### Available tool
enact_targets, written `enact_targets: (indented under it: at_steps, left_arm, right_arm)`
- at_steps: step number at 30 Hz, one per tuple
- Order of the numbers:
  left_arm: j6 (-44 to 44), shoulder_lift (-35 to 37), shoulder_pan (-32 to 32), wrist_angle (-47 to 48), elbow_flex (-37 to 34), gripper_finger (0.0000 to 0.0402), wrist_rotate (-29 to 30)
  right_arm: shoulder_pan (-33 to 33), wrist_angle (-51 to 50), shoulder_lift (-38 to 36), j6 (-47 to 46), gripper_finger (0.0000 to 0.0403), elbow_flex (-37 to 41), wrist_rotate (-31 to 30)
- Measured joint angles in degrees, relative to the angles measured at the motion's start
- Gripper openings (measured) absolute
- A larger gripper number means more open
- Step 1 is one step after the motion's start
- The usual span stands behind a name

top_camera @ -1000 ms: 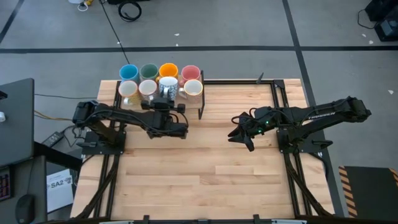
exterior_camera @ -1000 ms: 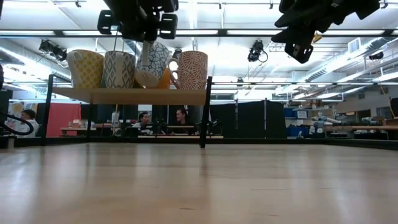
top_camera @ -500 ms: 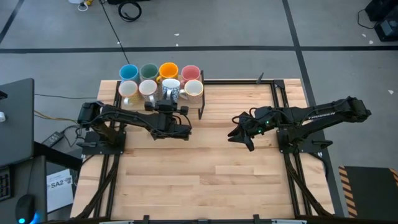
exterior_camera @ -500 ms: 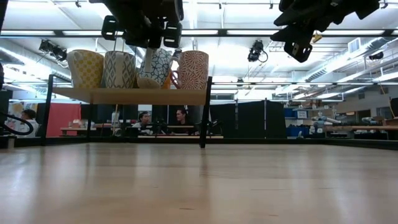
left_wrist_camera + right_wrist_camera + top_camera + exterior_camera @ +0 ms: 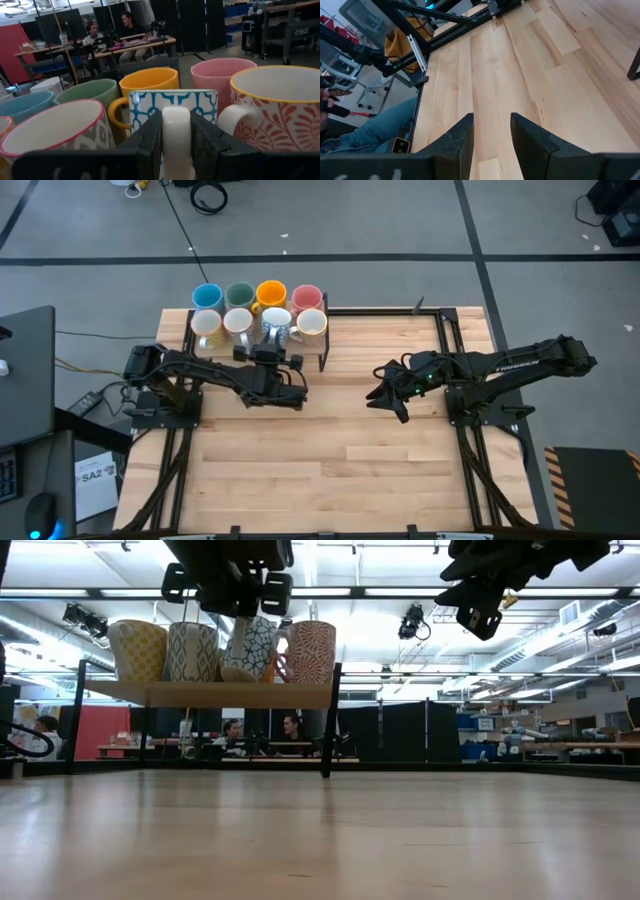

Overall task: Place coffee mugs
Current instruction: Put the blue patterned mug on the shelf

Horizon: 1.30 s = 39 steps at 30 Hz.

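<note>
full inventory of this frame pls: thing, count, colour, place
Coffee mugs, back row: 4, blue, dark green, orange-yellow, pink, on the raised shelf at the table's far left.
Coffee mugs, front row: 4, white/cream with patterns; the blue-patterned mug is third from the left.
Shelf: 1, light wood on dark legs, far left of table.
Table: 1, light wood.
People: at least 2, seated at a bench in the room behind.
Left gripper: dark, jaws either side of the blue-patterned mug's handle.
Right gripper: dark, jaws open, above the table's right half.

Two seated people (image 5: 107, 31) work at a far desk (image 5: 135, 47) beside a red partition (image 5: 20, 52).
</note>
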<state>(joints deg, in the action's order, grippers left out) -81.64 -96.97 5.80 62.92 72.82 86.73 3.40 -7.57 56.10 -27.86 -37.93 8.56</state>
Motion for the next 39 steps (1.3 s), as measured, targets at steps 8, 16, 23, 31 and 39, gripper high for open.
enact_targets:
  at_steps: [8,16,23,31,39]
  left_arm:
    - [1.6,0.0,0.1,-0.2,0.0,0.0084,-3.4]
    - [1.3,0.0,-0.5,-0.1,0.0,0.0095,-8.0]
    - [1.3,0.0,-0.4,-0.1,-0.1,0.0095,-8.0]
    - [1.3,0.0,-0.4,-0.1,-0.1,0.0096,-7.9]
    - [1.4,0.0,-0.5,0.0,-0.1,0.0101,-10.3]
  right_arm:
    - [0.0,0.0,0.0,0.0,0.0133,0.0,0.0]
    - [0.0,0.0,0.0,-0.3,0.0133,0.0,0.1]
    - [0.0,0.0,0.0,-0.4,0.0133,0.0,0.1]
    - [0.0,0.0,0.0,-0.4,0.0133,0.0,0.1]
    - [0.0,0.0,0.0,-0.4,0.0133,0.0,0.1]
